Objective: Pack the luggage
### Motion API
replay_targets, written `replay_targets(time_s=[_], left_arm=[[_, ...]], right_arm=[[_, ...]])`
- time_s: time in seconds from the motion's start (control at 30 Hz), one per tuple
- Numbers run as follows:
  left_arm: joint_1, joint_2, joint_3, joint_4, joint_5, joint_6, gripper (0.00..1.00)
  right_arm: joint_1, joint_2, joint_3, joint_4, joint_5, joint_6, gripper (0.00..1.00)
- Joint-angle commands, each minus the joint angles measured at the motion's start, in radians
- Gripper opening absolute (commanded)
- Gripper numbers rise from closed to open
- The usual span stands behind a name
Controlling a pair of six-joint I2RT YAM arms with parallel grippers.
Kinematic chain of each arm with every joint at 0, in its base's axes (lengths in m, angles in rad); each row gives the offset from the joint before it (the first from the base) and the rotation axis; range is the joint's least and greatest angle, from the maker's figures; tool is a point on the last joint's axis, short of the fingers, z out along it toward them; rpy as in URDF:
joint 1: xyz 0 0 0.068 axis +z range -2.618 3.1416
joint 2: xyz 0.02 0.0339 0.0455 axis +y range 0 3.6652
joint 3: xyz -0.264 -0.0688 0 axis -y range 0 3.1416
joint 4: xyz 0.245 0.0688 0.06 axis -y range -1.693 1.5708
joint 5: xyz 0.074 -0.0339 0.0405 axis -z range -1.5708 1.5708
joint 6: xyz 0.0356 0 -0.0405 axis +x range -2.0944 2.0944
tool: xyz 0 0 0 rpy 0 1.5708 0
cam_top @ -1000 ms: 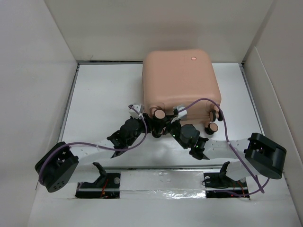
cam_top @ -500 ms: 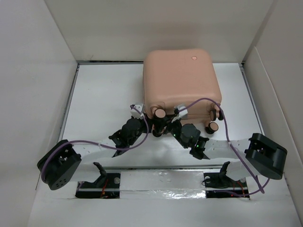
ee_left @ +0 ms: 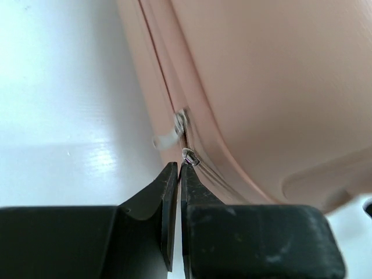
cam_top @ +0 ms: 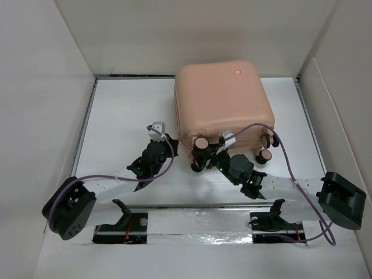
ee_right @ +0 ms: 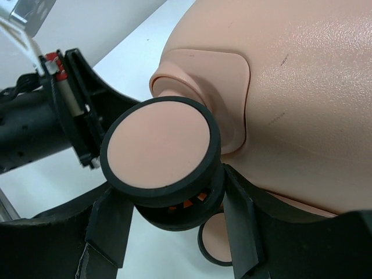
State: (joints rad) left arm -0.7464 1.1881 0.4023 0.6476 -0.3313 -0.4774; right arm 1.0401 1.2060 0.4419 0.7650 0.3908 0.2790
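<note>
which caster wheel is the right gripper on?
The upper wheel at the left corner of the luggage: the right gripper has a finger on either side of it. The right-corner wheels stand free.

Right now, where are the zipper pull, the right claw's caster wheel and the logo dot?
zipper pull (ee_left: 190,156), left wrist view, its metal end.
caster wheel (ee_right: 158,143), right wrist view, its pink face.
logo dot (cam_top: 238,72), top view, its centre.

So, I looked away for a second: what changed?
The left gripper swung left, from beside the near wheel to the luggage's side zipper. The luggage turned slightly, its near end shifting right. The right gripper stayed on that wheel.
</note>
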Motion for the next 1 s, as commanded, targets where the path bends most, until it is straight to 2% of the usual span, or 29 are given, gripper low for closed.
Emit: replay_targets(time_s=[0.0,0.1,0.23,0.37,0.4,0.47,0.5,0.53,0.6,0.67,0.7,0.77,0.83,0.87,0.97], left_arm=[[0.133,0.037,0.047,0.026,-0.246,0.019,0.0],[0.197,0.094,0.067,0.099,-0.195,-0.001,0.0],[0.245,0.165,0.115,0.115,-0.172,-0.036,0.0],[0.269,0.096,0.147,0.014,-0.129,-0.131,0.0],[0.269,0.064,0.127,0.011,-0.132,-0.145,0.24],[0.269,-0.062,0.103,-0.037,-0.147,-0.207,0.54],[0.269,-0.108,0.086,-0.066,-0.167,-0.223,0.75],[0.269,-0.213,0.083,-0.097,-0.17,-0.242,0.82],[0.269,-0.324,0.084,-0.196,-0.175,-0.286,0.93],[0.269,-0.502,0.101,-0.288,-0.175,-0.303,0.95],[0.269,-0.553,0.118,-0.32,-0.166,-0.312,0.98],[0.269,-0.703,0.135,-0.377,-0.144,-0.322,0.99],[0.269,-0.804,0.159,-0.399,-0.095,-0.288,0.99],[0.269,-0.826,0.17,-0.429,-0.072,-0.276,0.99],[0.269,-0.855,0.245,-0.55,0.007,-0.216,0.99]], right_arm=[[0.001,-0.08,0.02,0.151,-0.01,0.009,0.0],[0.011,-0.072,0.037,0.128,-0.036,-0.001,0.0],[0.044,-0.027,0.081,0.103,-0.069,-0.018,0.0],[0.067,0.044,0.144,0.099,-0.101,-0.026,0.0],[0.092,0.061,0.162,0.094,-0.107,-0.032,0.0],[0.113,0.111,0.225,0.077,-0.113,-0.052,0.0],[0.124,0.13,0.247,0.074,-0.121,-0.06,0.0],[0.133,0.162,0.27,0.065,-0.128,-0.069,0.0],[0.146,0.2,0.343,0.057,-0.162,-0.073,0.0],[0.164,0.259,0.403,0.019,-0.173,-0.08,0.01],[0.173,0.274,0.458,0.002,-0.144,-0.08,0.22],[0.198,0.294,0.498,-0.047,-0.1,-0.077,0.43],[0.209,0.284,0.517,-0.078,-0.032,-0.092,0.72],[0.224,0.273,0.523,-0.104,-0.021,-0.103,1.0],[0.273,0.196,0.577,-0.269,0.048,-0.15,1.0]])
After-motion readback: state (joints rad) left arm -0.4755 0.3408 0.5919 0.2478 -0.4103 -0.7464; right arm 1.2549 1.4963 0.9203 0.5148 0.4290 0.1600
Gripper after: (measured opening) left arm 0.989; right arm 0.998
